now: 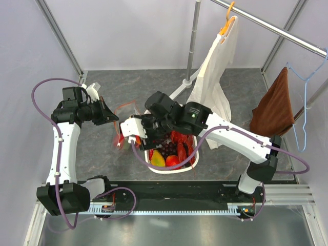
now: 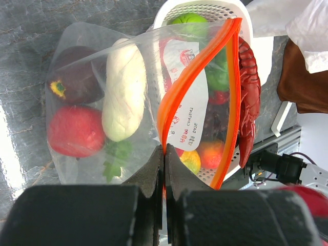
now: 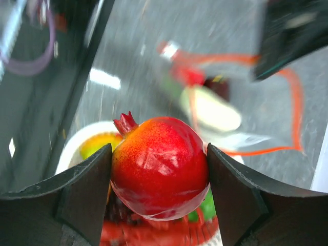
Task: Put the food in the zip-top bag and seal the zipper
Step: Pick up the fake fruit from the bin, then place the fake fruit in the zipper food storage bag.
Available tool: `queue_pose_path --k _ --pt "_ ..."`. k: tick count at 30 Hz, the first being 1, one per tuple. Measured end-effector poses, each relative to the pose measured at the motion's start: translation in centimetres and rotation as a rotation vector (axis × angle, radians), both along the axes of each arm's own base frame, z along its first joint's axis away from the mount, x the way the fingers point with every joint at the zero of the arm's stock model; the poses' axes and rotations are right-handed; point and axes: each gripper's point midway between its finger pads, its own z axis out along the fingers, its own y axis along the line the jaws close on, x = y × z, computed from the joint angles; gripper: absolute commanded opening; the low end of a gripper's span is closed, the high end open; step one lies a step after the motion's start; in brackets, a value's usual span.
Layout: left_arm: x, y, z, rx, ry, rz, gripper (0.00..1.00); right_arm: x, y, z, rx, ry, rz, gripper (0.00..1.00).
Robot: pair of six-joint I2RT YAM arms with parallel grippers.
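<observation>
We are partway through: with our left hand clenched on the zipper, the zip-top bag gapes beside the basket, holding a radish, purple bulb and red fruit, while our right hand grasps a pomegranate above that basket, where the lobster and other pieces wait, and sealing is not yet done.

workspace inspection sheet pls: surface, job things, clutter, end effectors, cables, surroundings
surface: grey mottled table, no spills seen
job's things: zip-top bag open, with white radish, purple bulb and red fruit inside; more food in white basket
clutter: white cloth and brown towel on hangers
end effectors: left end effector shut on zipper; right end effector shut on red pomegranate
cables: purple cables loop beside both arms
surroundings: pale walls, metal rail
</observation>
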Motion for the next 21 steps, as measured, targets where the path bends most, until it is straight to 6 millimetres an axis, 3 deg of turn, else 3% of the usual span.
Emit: queue_pose_path --k 4,8,10,12,16,17,19,21 --pt "0.0 0.0 0.0 0.000 0.000 0.000 0.02 1.7 2.1 5.0 0.210 0.100 -0.121 0.50" --pt "0.0 0.0 0.0 -0.002 -0.001 -0.001 0.02 6.4 3.7 9.4 0.407 0.231 -0.279 0.51" --pt "0.0 -0.1 0.1 -0.006 -0.001 -0.004 0.02 8.5 4.5 10.0 0.467 0.307 -0.343 0.52" --pt "-0.1 -0.2 0.1 -0.010 -0.002 -0.008 0.02 9.8 5.4 9.2 0.488 0.372 -0.388 0.52" --pt "-0.1 -0.3 0.2 -0.015 -0.002 -0.011 0.02 10.5 7.2 5.2 0.459 0.497 -0.440 0.55" --pt "-0.1 -0.3 0.2 -0.015 -0.003 -0.012 0.02 10.5 7.5 4.1 0.444 0.525 -0.452 0.59" --pt "-0.1 -0.3 0.2 -0.015 -0.002 -0.012 0.02 10.4 7.9 2.1 0.412 0.574 -0.471 0.79" --pt "-0.1 -0.3 0.2 -0.016 -0.002 -0.012 0.02 10.3 8.1 0.6 0.389 0.617 -0.488 0.92"
